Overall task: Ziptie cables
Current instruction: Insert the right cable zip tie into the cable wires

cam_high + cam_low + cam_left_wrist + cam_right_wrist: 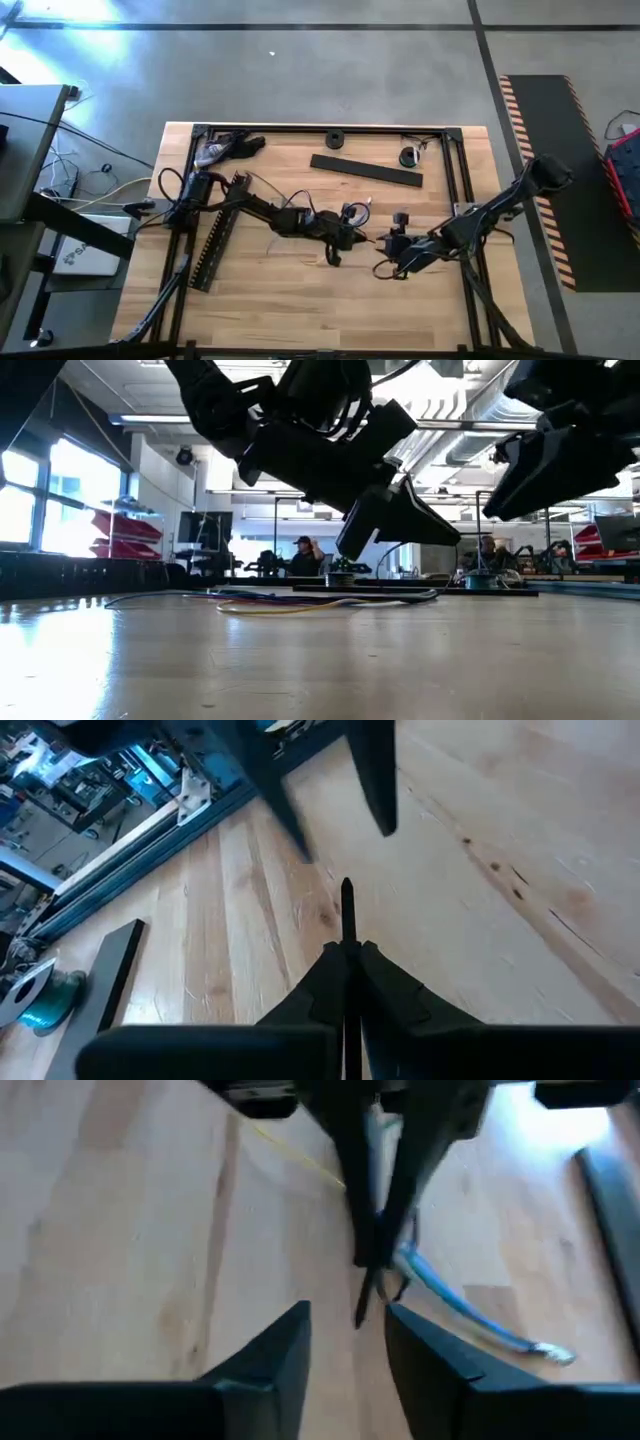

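Near the tabletop's middle: both grippers face each other just above the wood, tips close together but apart.
Left gripper [346,948]: reaches in from the tabletop's left edge; its fingers are clenched on a tie [346,908], a thin black strip that sticks out straight past the tips.
Right gripper [345,1318]: reaches in from the right edge; its fingers are only partly open with nothing between them, pointed at the tip of the tie.
Seen from the right wrist: the left gripper's pinched fingers [372,1200] hang ahead, and the tie's end lies in line with the gap between the right fingers.
Cables [440,1292]: thin loose strands lie flat on the wood just behind the left gripper's tips, towards the far edge; bluish-grey ones curve away to a bare end, and a yellow one [295,1150] runs off separately.
Cables, low view: a flat, loose bundle [300,601] on the table under and behind the left gripper.
Contact: I cannot tell whether the tie touches the cables.
Plain black strip [365,170]: lies flat near the far edge, well apart from the grippers.
Slotted strip [212,245]: lies near the left edge, beside the left arm.
Spools: one [333,138] at the far edge, another [408,156] near the far right corner.
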You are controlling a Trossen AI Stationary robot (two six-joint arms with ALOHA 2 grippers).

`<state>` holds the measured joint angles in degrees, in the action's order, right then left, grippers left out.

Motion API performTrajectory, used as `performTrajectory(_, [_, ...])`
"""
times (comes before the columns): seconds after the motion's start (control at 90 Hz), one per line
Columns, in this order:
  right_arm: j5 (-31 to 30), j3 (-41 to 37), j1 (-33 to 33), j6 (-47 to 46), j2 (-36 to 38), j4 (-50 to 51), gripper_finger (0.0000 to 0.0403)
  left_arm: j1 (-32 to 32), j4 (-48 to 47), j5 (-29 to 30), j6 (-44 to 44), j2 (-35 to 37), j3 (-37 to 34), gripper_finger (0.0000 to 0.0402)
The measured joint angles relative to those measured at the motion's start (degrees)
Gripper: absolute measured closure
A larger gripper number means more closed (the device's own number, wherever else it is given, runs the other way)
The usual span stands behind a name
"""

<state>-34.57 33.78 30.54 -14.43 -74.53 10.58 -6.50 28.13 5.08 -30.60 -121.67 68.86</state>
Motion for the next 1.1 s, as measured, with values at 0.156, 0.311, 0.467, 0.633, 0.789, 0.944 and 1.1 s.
performTrajectory(0.156, [-1.18, -0.14, 0.0, 4.24, -3.24, -3.37, 0.0239, 0.09, -0.01, 0.0, -0.02, 0.0, 0.0, 0.0401])
performTrajectory(0.311, [-3.1, -0.14, -0.02, 5.31, -7.04, -5.58, 0.0254, 0.17, -0.01, 0.0, -0.01, 0.0, 0.0, 0.0401])
performTrajectory(0.467, [-3.43, -0.14, -0.15, 3.6, -7.99, -6.16, 0.0288, 0.24, -0.01, 0.0, -0.03, 0.0, 0.0, 0.0401])
performTrajectory(0.633, [-3.92, -0.11, -0.26, 1.39, -7.94, -6.22, 0.0331, 0.32, 0.01, 0.01, -0.03, 0.0, 0.0, 0.0401])
performTrajectory(0.789, [-3.98, -0.11, -0.99, 0.19, -8.12, -5.91, 0.0373, 0.48, 0.13, 0.13, -0.03, 0.0, 0.0, 0.0401])
performTrajectory(0.944, [-4.19, -0.11, -1.31, 0.01, -8.16, -5.8, 0.04, 0.5, 0.14, 0.11, -0.05, 0.0, 0.0, 0.0401])
performTrajectory(1.1, [-4.35, -0.11, -1.15, -2.91, -8.16, -5.42, 0.0402, 0.58, 0.14, 0.08, -1.14, 0.01, 0.0, 0.0401])
